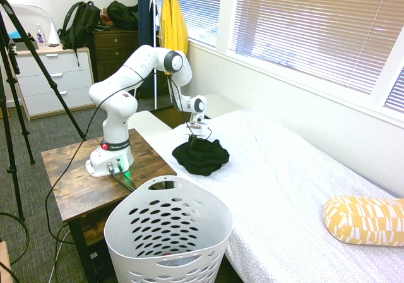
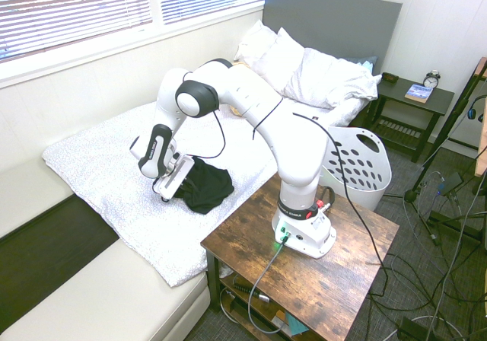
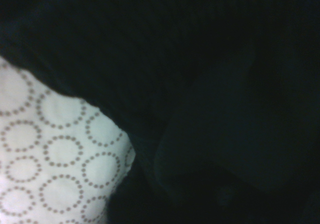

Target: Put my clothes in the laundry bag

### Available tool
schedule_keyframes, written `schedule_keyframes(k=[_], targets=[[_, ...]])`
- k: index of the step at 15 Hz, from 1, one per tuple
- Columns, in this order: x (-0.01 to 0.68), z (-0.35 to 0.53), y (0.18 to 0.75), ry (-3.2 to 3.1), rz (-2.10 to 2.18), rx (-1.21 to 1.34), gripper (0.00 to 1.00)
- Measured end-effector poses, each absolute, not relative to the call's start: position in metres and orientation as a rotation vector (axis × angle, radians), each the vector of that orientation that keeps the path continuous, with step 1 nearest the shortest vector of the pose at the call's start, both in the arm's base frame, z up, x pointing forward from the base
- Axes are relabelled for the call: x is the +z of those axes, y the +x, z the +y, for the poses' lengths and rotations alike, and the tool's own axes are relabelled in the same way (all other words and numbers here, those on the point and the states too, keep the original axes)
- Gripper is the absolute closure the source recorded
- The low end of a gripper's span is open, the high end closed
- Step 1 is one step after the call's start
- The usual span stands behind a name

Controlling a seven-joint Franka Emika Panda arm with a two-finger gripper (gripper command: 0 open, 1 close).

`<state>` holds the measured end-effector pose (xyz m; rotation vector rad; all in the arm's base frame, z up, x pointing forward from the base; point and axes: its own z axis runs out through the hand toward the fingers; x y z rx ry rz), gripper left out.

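Right up front in the first exterior view, the white laundry basket (image 1: 168, 232) stands on the floor at the near corner of the bed (image 1: 297, 188), upright, touching the wooden side table (image 1: 76, 182) on which the arm is mounted. Just past it, on the patterned bedspread close to the bed's edge by the table, the black garment (image 1: 202, 155) lies in a crumpled heap. And there's the gripper (image 1: 193, 137), down at the far edge of that heap, its tips touching the dark cloth; whether the fingers are clenched on the fabric or spread, I cannot tell, black cloth hides them in both outside views. The second exterior view shows the gripper (image 2: 170, 191) low at the side of the garment (image 2: 204, 186), with the basket (image 2: 358, 166) well apart, beyond the table. Through the wrist camera it's almost all black fabric (image 3: 190, 94), with a patch of ring-printed bedspread (image 3: 55, 154) showing beside it. Further along the bed, a yellow patterned pillow (image 1: 365, 220) rests near the window-side edge, and at the far back a yellow garment (image 1: 173, 21) hangs by the window.
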<state>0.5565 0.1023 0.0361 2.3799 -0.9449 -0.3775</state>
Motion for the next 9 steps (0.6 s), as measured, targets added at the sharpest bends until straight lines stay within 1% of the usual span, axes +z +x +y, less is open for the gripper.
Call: schedule_keyframes(k=[3,6,9], targets=[[0.089,0.106,0.582,2.447,-1.005,-0.322,1.0],[0.182,0.082,0.602,2.492,-0.983,-0.341,1.0],[0.28,0.042,0.596,2.476,-0.862,-0.445,1.0]])
